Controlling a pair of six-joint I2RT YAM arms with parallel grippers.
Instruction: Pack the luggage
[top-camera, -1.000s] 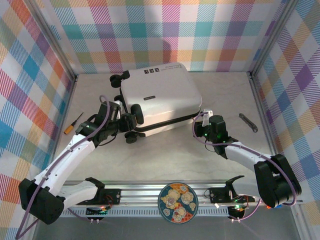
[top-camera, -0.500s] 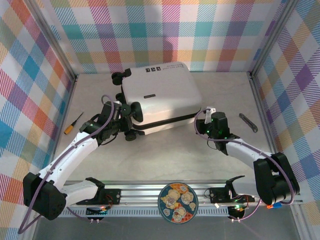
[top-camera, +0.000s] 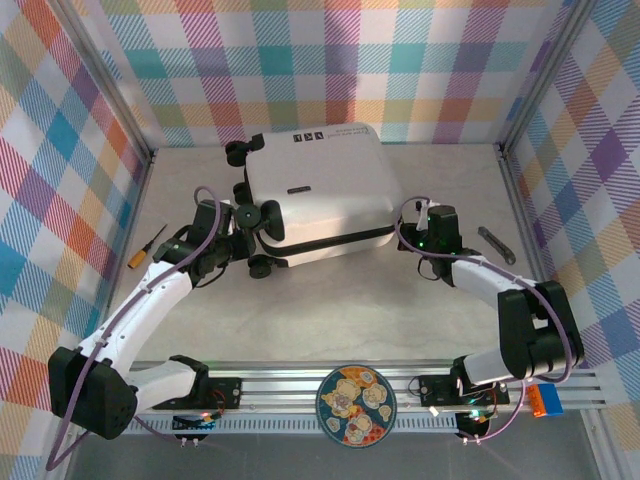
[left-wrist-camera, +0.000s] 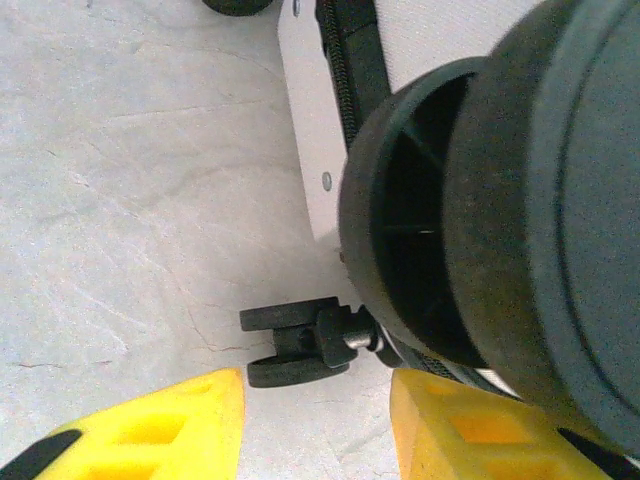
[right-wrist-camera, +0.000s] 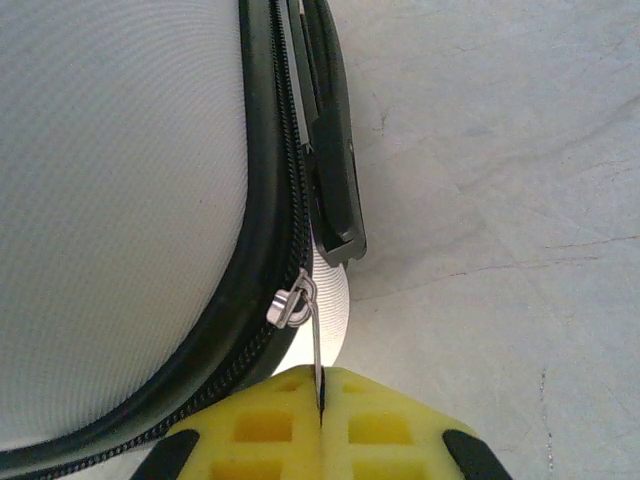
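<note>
While your right gripper (right-wrist-camera: 320, 385) is clamped on the zipper pull (right-wrist-camera: 314, 340), the luggage (top-camera: 320, 195) lies to its left, near-side zipper band (right-wrist-camera: 262, 200) running leftward.

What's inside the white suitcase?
Nothing inside shows. The luggage lies closed on the table, so its white shell and black zipper band cover whatever is in it. The right gripper is shut on the zipper pull.
</note>
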